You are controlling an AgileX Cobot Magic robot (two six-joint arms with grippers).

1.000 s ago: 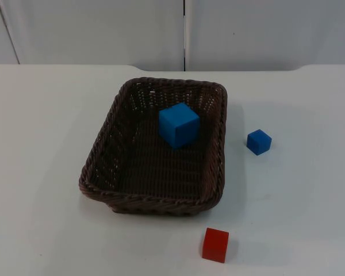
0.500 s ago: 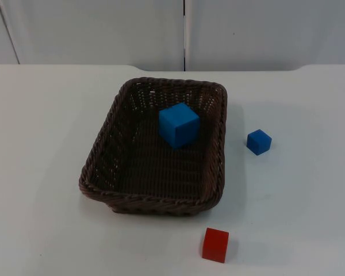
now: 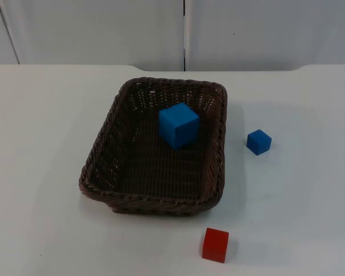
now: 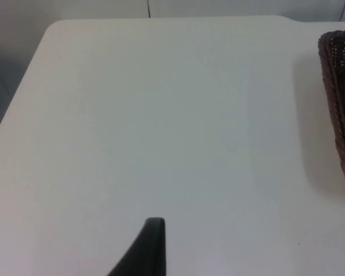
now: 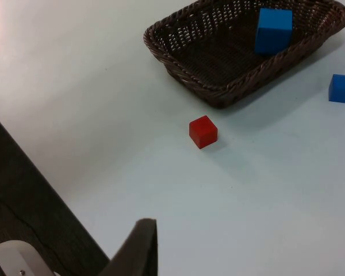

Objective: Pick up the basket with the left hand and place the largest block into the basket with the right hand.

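A dark brown wicker basket (image 3: pixel 152 202) rests on the white table near the middle. Inside it, toward the far right corner, lies the large blue block (image 3: pixel 179 125). A small blue block (image 3: pixel 259 141) sits on the table right of the basket, and a red block (image 3: pixel 215 245) lies in front of it. My left gripper (image 4: pixel 152 244) hovers over bare table well left of the basket's wall (image 4: pixel 339 103). My right gripper (image 5: pixel 139 247) is held high and back from the red block (image 5: pixel 203 131), basket (image 5: pixel 178 63) and both blue blocks (image 5: pixel 273 30) (image 5: pixel 341 88). Neither holds anything.
The grey partition wall (image 3: pixel 184 31) closes the table at the back. In the right wrist view the table's edge (image 5: pixel 52 195) runs diagonally, with dark floor beyond it. White table surface (image 3: pixel 40 144) spreads left of the basket.
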